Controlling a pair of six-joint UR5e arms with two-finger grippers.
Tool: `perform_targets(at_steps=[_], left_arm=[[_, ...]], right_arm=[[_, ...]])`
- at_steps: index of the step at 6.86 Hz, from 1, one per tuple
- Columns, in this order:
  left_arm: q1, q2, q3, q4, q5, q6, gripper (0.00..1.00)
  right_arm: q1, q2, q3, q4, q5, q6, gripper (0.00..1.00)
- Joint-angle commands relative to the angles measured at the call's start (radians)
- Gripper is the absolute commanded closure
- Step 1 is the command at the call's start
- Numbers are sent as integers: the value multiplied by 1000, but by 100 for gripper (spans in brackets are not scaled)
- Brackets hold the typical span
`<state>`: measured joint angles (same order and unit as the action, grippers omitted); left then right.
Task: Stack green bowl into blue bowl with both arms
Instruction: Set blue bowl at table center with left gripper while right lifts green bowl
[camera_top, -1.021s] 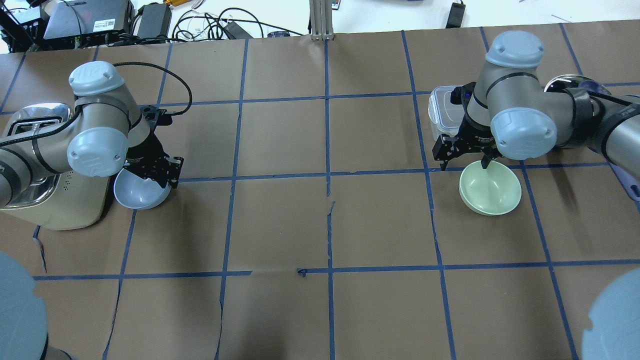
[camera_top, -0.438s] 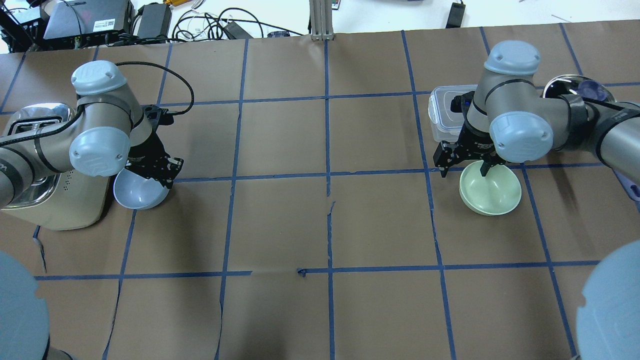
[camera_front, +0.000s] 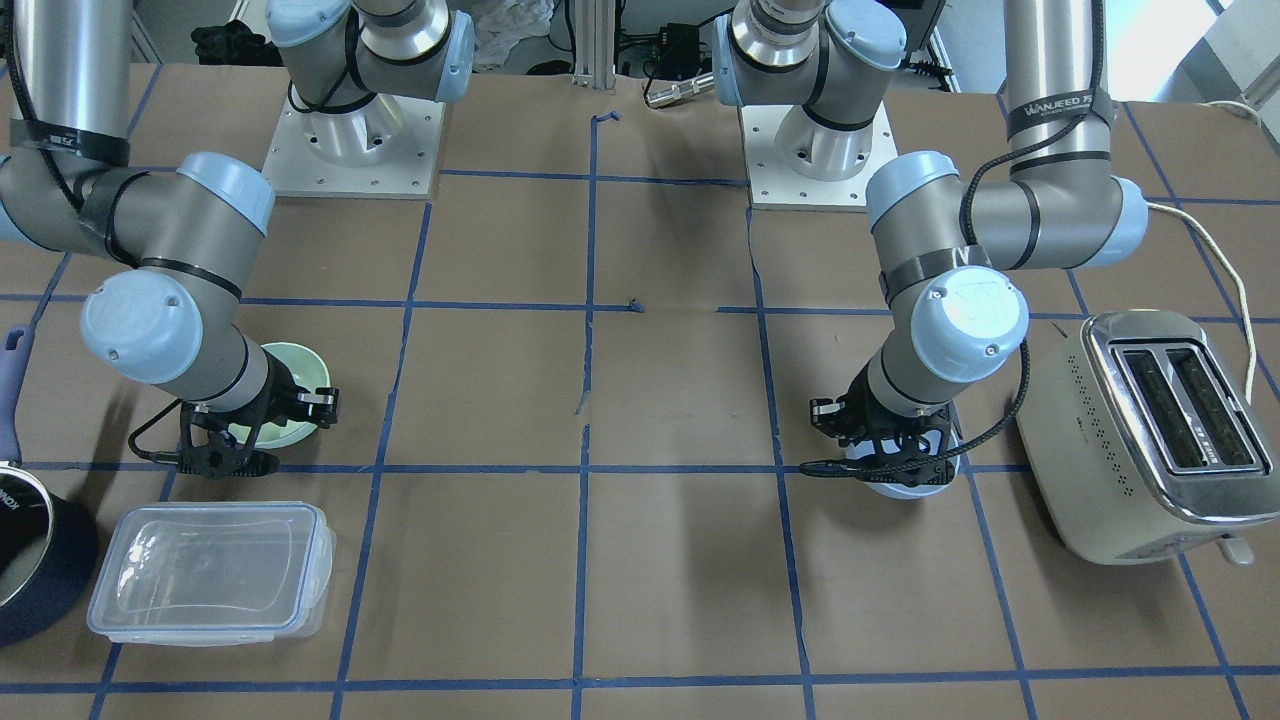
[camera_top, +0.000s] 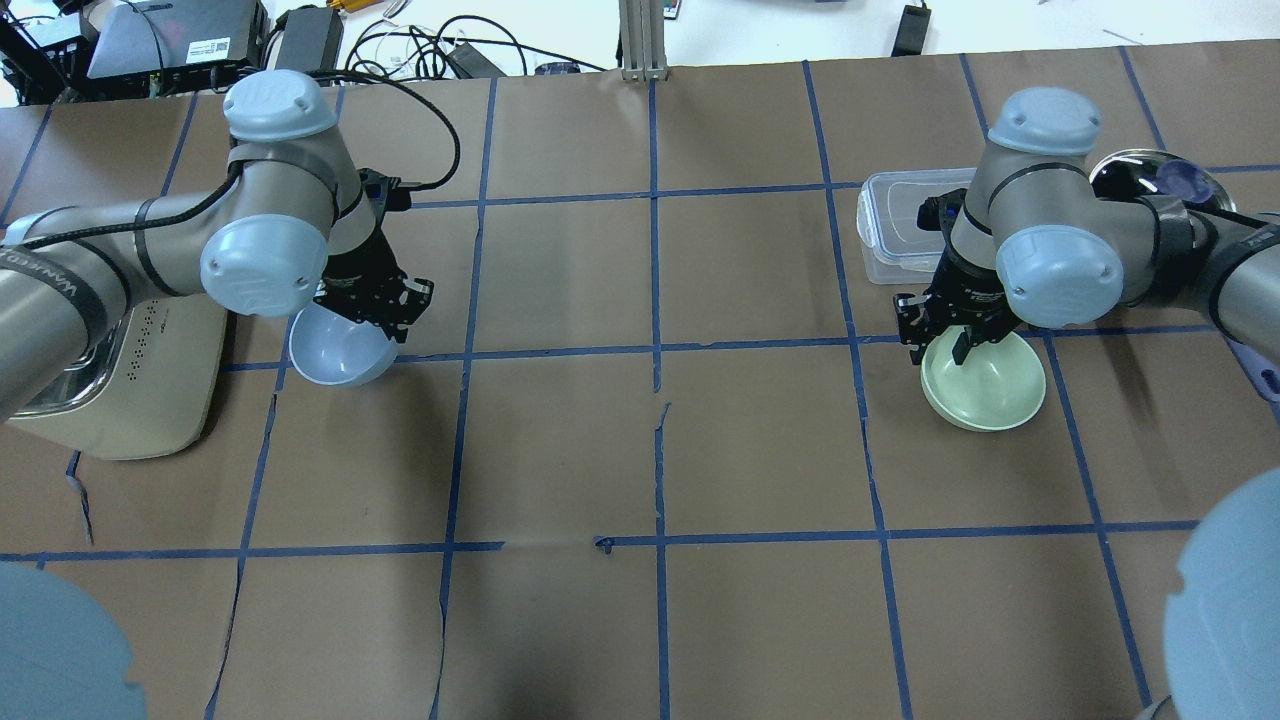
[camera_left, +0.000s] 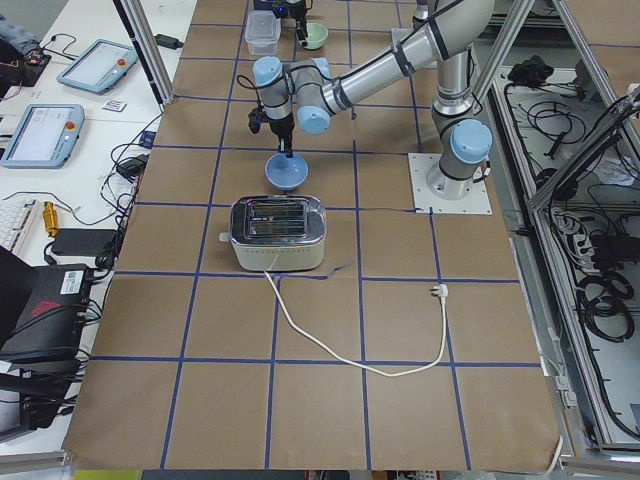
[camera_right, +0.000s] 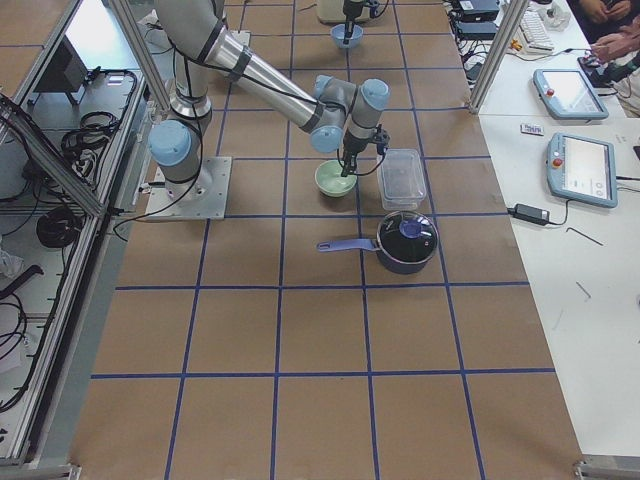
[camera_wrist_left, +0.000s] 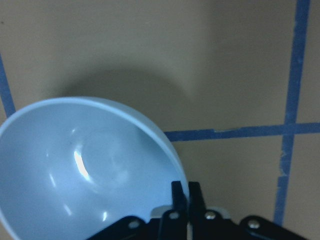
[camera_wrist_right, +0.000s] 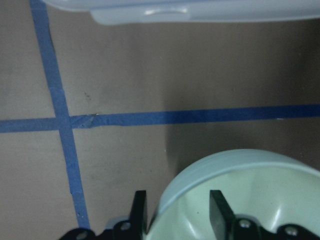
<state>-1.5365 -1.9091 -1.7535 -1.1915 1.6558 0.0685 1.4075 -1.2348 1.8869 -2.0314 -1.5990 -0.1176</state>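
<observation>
"On the left, who has the blue bowl?"
"The left gripper pinches its rim tight, tipped up by the toaster."
"And the green bowl?"
"It sits at the right. The right gripper has its fingers apart over the rim. It should squeeze next, I think."

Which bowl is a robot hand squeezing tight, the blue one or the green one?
The blue bowl: the left gripper is shut on its rim. The right gripper is open, one finger on each side of the green bowl's rim.
</observation>
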Motion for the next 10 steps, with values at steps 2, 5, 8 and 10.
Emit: perform_targets(at_steps=[2,5,8,10], left_arm=[[-228,-39,69,60,-57,-257,100],[-365,-128,129,176,-153,-328,100],[-432,-194,175,187,-174,-366,100],[-436,-205,170,190,-174,-381,68]], right_arm=[[-1,-8,-58,26,-2,1,100],[-1,-11,-143,111,-2,1,100],[-1,-9,-173,114,-9,6,100],[-1,-11,-173,109,-7,6,100]])
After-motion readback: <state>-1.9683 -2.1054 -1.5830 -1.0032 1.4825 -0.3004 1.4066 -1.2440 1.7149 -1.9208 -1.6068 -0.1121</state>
